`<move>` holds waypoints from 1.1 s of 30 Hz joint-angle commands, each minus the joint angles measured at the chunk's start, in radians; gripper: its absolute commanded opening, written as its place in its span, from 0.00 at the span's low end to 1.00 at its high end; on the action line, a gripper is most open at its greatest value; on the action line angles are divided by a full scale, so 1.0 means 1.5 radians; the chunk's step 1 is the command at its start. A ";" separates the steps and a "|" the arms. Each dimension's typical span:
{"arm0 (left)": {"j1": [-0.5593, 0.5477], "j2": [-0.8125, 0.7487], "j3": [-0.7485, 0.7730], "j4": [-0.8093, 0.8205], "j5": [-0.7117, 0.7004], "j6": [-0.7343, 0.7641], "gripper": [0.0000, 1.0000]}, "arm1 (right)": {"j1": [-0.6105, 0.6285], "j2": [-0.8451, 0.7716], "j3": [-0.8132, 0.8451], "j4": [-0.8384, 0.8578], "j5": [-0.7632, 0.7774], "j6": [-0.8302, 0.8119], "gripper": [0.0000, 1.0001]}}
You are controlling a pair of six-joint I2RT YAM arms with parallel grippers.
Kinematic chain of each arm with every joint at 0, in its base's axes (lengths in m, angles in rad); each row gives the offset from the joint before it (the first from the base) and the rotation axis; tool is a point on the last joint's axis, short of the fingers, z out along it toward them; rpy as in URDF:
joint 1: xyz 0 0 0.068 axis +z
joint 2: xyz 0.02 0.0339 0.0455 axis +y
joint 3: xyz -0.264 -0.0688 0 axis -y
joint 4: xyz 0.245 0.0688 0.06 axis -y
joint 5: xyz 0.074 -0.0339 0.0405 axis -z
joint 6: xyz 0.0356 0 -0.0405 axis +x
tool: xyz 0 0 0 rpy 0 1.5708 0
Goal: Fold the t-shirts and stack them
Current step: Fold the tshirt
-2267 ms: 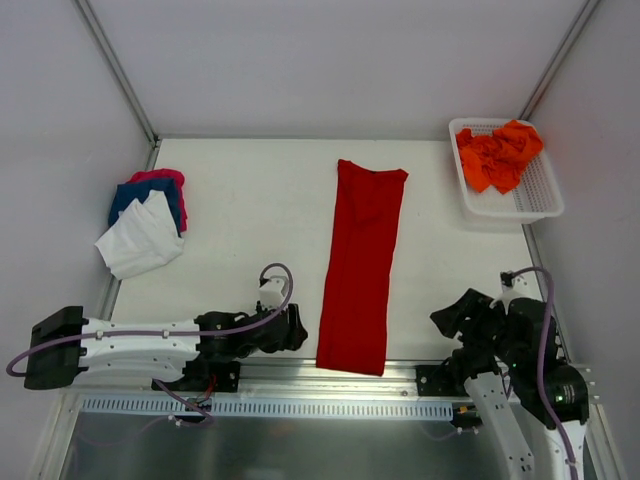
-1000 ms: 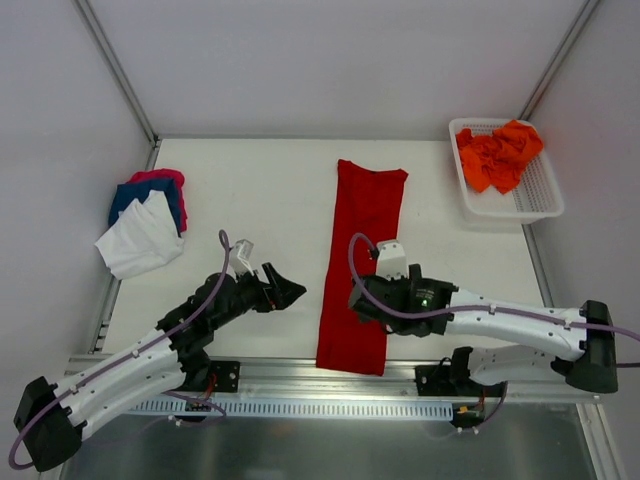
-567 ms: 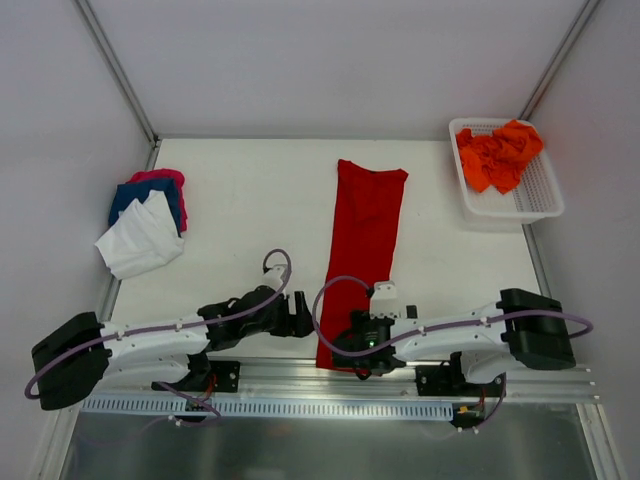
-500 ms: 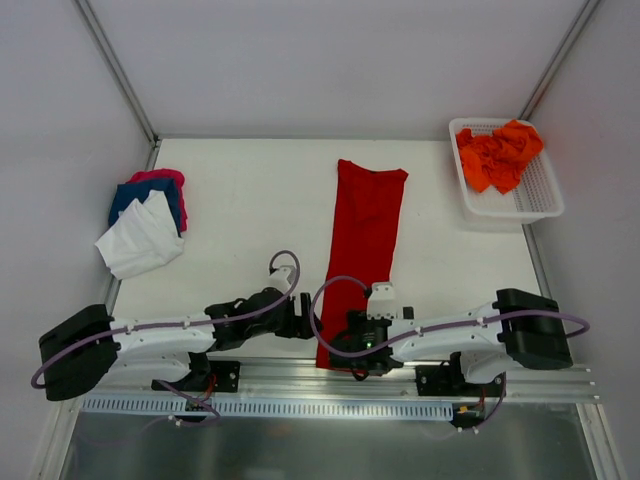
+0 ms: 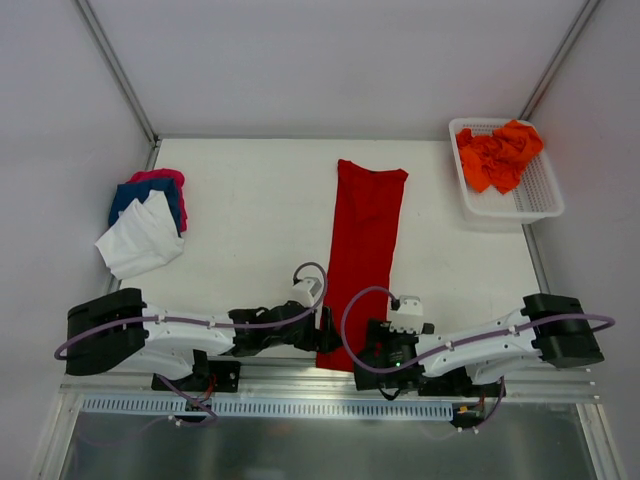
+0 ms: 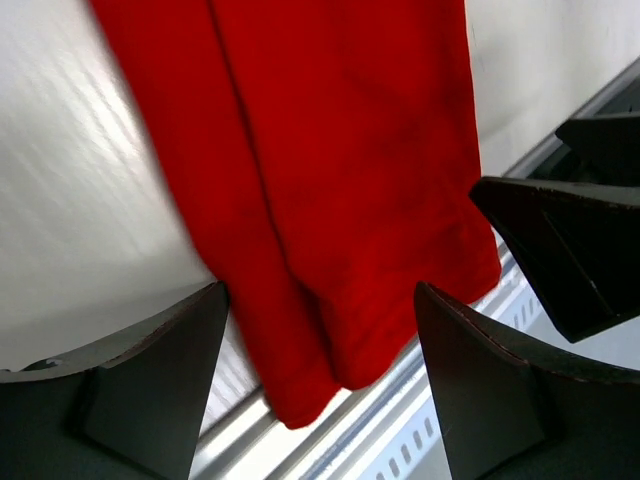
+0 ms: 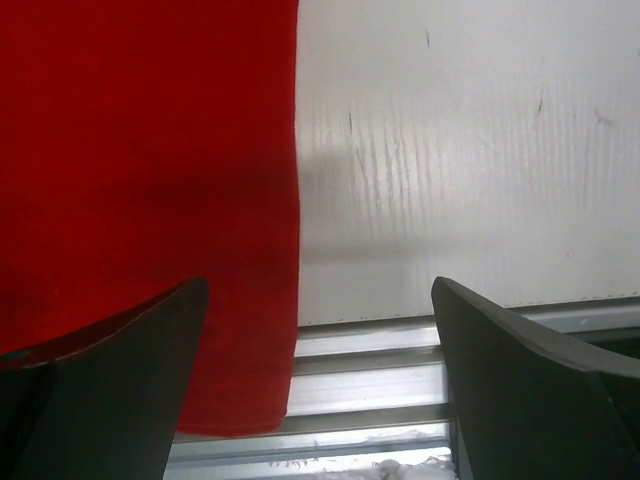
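A deep red t-shirt [image 5: 362,250], folded into a long strip, lies down the middle of the table, its near end hanging over the front rail. My left gripper [image 5: 322,332] is open at that end's left corner; the red hem [image 6: 330,300] lies between its fingers [image 6: 150,390]. My right gripper [image 5: 368,352] is open at the right corner; the shirt's right edge [image 7: 200,300] sits inside its left finger [image 7: 110,390]. Neither holds the cloth. White [image 5: 140,240], blue [image 5: 140,195] and pink [image 5: 160,178] tees lie piled at the left. Orange tees [image 5: 497,155] fill the basket.
A white mesh basket [image 5: 535,200] stands at the back right corner. The metal rail [image 5: 300,375] runs along the table's front edge, also in the right wrist view [image 7: 450,350]. Frame posts stand at the back corners.
Both arms swung in to the near end of the red t-shirt. The left gripper moved right to its left corner, the right gripper to its right corner. The shirt has not moved.
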 commanded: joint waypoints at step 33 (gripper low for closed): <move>-0.248 0.130 0.118 -0.321 -0.150 -0.210 0.53 | 0.196 0.110 0.013 -0.016 0.044 0.363 0.97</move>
